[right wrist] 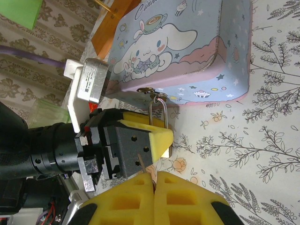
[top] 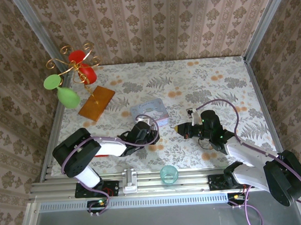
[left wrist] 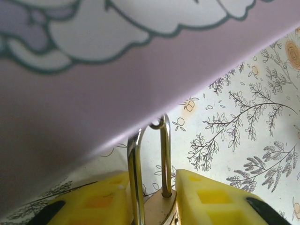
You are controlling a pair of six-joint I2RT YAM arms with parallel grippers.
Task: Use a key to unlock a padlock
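The tiny brass padlock [left wrist: 161, 207] hangs by its thin silvery shackle from the hasp of the pale blue cartoon-printed tin [right wrist: 187, 51]. Its body is clamped between the yellow foam pads of the left claw [left wrist: 152, 183]. The tin lies flat near the middle of the floral-patterned bench [top: 214, 79]. Just beside the left claw, the right claw [right wrist: 153, 187] has its pads pressed together on a thin flat key [right wrist: 143, 164], whose tip points at the left claw.

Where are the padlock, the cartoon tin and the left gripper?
padlock [left wrist: 165, 159], left wrist view, on its shackle's right leg.
cartoon tin [right wrist: 187, 47], right wrist view, on its printed lid.
left gripper [left wrist: 152, 204], left wrist view, midway between the yellow fingertips.
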